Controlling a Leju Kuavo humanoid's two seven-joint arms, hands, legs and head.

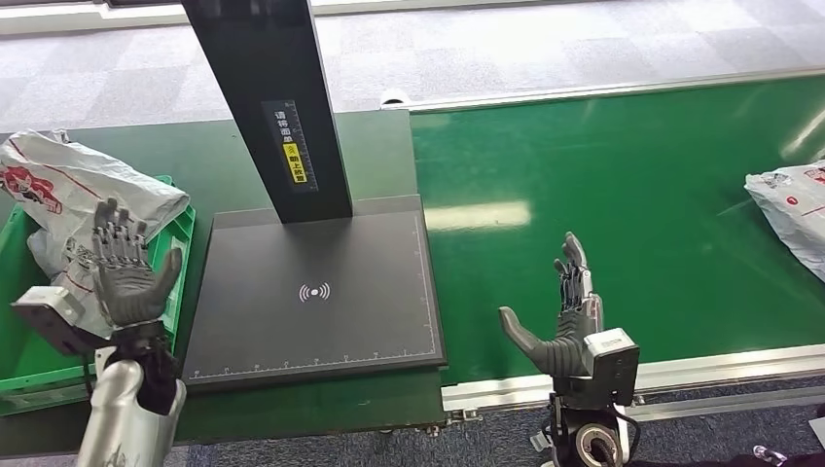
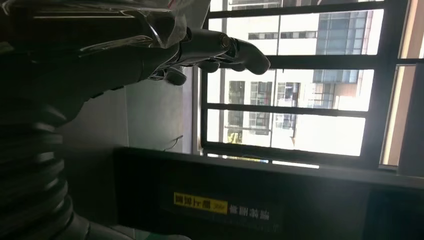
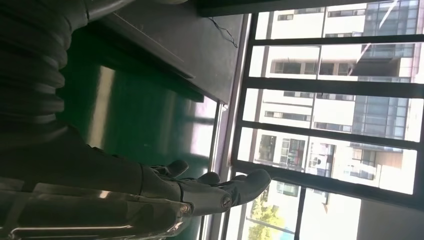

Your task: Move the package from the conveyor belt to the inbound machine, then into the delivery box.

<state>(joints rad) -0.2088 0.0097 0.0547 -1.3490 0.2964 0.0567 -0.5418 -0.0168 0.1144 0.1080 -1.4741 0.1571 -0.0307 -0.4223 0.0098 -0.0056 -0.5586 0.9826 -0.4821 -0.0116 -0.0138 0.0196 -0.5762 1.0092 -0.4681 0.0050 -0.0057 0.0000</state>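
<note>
A white plastic package [image 1: 68,190] with red print lies in the green delivery box [image 1: 182,243] at the left. My left hand [image 1: 126,268] is raised in front of that package, fingers spread, holding nothing. In the left wrist view the left hand [image 2: 215,47] points toward windows. Another white package [image 1: 793,209] rests on the green conveyor belt [image 1: 623,195] at the far right edge. Over the belt's near edge my right hand [image 1: 564,316] stands open, fingers up, empty. The right wrist view shows the right hand [image 3: 210,187] over the green belt [image 3: 135,120]. The inbound machine's black platform [image 1: 316,292] is bare.
The machine's dark post [image 1: 277,102] rises at the back of the platform, with a yellow label. The belt has a metal rail [image 1: 681,375] along its near side. Grey carpet floor [image 1: 506,49] lies beyond the belt.
</note>
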